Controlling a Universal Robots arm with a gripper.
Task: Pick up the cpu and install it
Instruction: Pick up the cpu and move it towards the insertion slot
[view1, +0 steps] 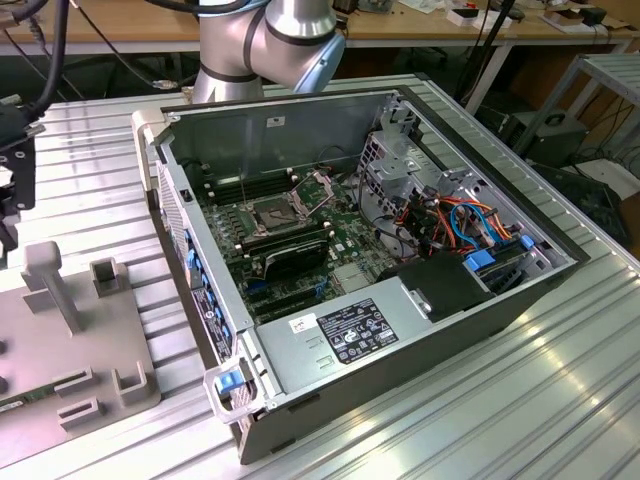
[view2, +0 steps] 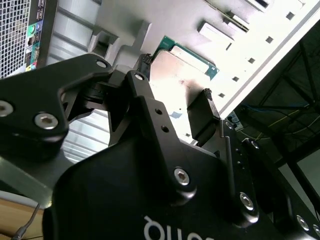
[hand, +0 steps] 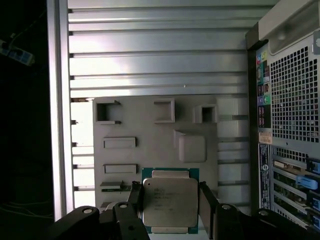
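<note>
Right now my hand (hand: 170, 202) holds the cpu (hand: 169, 200), fingers (hand: 207, 200) closed on either side of it. It is held in the air above the grey fixture plate (hand: 150, 125) on the tabletop (hand: 150, 55), beside the open computer case (view1: 380, 250).

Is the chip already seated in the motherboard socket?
No. In the first wrist view the chip sits over the grey fixture plate between the gripper fingers, outside the computer case.
</note>
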